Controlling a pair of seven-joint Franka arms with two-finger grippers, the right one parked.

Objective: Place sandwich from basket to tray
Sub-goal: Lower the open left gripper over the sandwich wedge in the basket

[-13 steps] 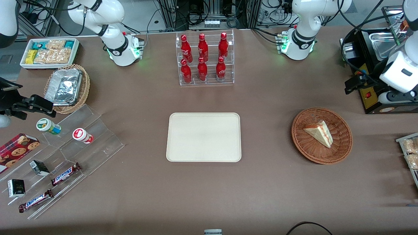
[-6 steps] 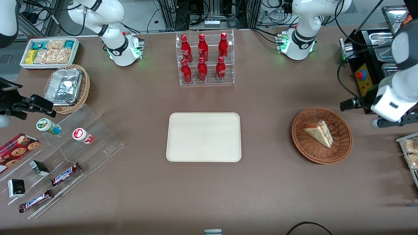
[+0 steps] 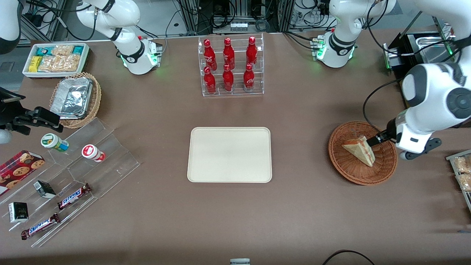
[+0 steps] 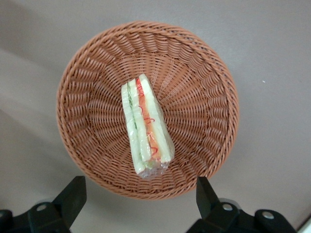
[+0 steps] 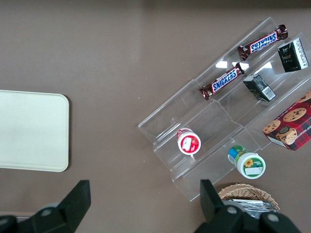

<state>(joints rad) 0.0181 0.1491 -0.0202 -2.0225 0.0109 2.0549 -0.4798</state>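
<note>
Small triangular wedge of pale bread with red and green filling, the sandwich (image 4: 146, 127), lying on its side in the middle of the round reddish-brown woven wicker basket (image 4: 92, 68), toward the working arm's end of the brown table (image 3: 301, 213). Nothing yet on the flat cream-beige rectangular plastic tray (image 3: 229, 154), well apart from the basket, mid-table.

Left arm's two-finger gripper (image 4: 138, 194) poised above the basket, black fingers (image 4: 73, 196) spread wide apart, holding nothing, not yet touching bread or wicker. Pick-up not yet begun, by the look of it.

Risks from here, as a judgement only:
- Roughly centred over the sandwich; a descent off to one side could still land a finger on the wicker and tip or drag the light basket.
- Soft bread; too hard a squeeze likely to crush it or push the filling out.
- Tapered wedge; a grip near the thin tip liable to slip during the carry.
- Long traverse to the tray; a loose hold could drop the wedge on the table short of it.
</note>
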